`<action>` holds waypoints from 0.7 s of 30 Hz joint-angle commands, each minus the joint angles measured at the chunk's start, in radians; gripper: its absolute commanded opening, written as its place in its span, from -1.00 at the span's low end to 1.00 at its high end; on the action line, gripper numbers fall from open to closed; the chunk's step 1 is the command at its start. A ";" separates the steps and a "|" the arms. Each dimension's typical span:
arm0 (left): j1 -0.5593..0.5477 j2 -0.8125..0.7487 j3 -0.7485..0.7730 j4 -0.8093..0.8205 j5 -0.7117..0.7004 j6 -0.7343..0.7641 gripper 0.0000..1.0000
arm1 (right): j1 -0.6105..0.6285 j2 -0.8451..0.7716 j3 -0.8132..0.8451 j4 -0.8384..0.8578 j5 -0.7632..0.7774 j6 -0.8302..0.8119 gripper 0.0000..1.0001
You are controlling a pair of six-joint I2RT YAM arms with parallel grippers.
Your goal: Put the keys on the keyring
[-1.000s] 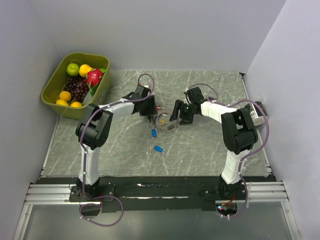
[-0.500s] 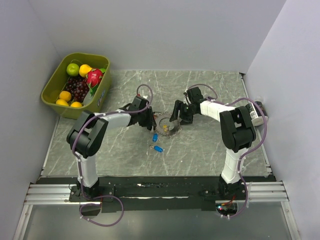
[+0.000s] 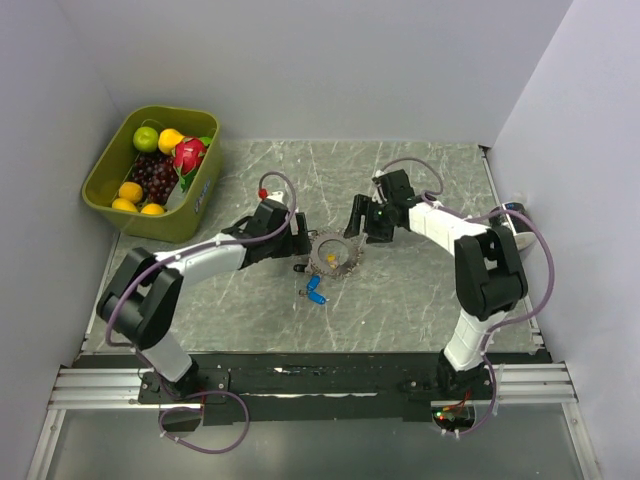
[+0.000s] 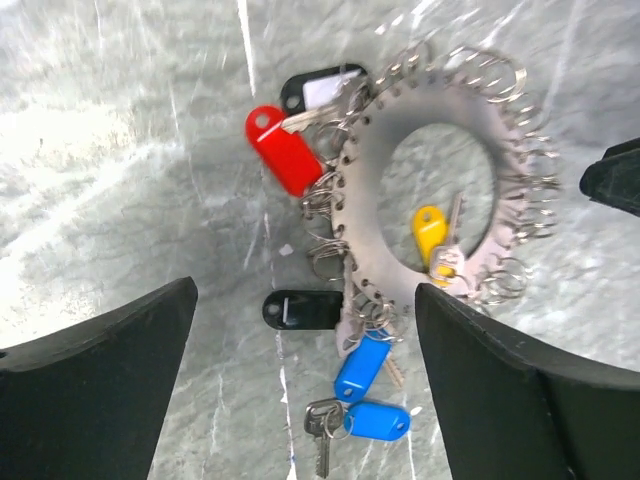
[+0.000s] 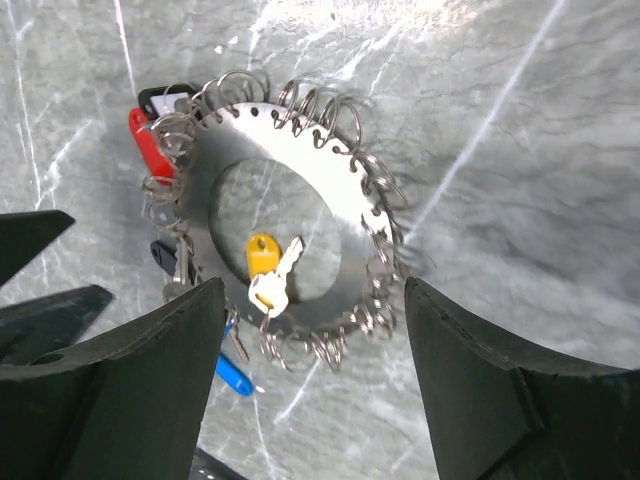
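Note:
The keyring (image 3: 322,244) is a flat silvery ring with many small wire loops on its rim; it lies on the table between my grippers. It also shows in the left wrist view (image 4: 362,200) and the right wrist view (image 5: 300,145). At its rim lie a red key (image 4: 285,150), two black keys (image 4: 300,310), a yellow key (image 4: 428,230) inside the hole, and a blue key (image 4: 362,368). Another blue key (image 4: 375,421) lies just off the ring. My left gripper (image 3: 295,240) is open and empty at the ring's left. My right gripper (image 3: 358,225) is open and empty, just right of the ring.
A green bin (image 3: 175,109) full of fruit stands at the back left corner. Grey walls close in the marble table on the left, back and right.
My left arm has swung toward the near left, and its gripper has drawn back from the ring. The ring now lies uncovered. The right gripper has barely moved.

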 commanded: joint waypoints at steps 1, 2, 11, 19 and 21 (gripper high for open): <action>0.001 -0.099 -0.056 0.129 0.004 0.008 0.93 | 0.009 -0.102 -0.032 -0.020 0.074 -0.052 0.59; 0.001 -0.109 -0.079 0.160 0.013 0.010 0.93 | 0.013 -0.114 -0.048 -0.020 0.081 -0.058 0.60; 0.005 -0.198 -0.124 0.257 0.042 0.014 0.93 | 0.107 -0.206 -0.102 0.029 0.123 -0.107 0.98; 0.027 -0.281 -0.193 0.300 0.070 -0.001 0.93 | 0.185 -0.205 -0.062 -0.014 0.175 -0.129 0.88; 0.030 -0.287 -0.199 0.292 0.066 0.008 0.93 | 0.197 -0.191 -0.050 -0.023 0.177 -0.130 0.70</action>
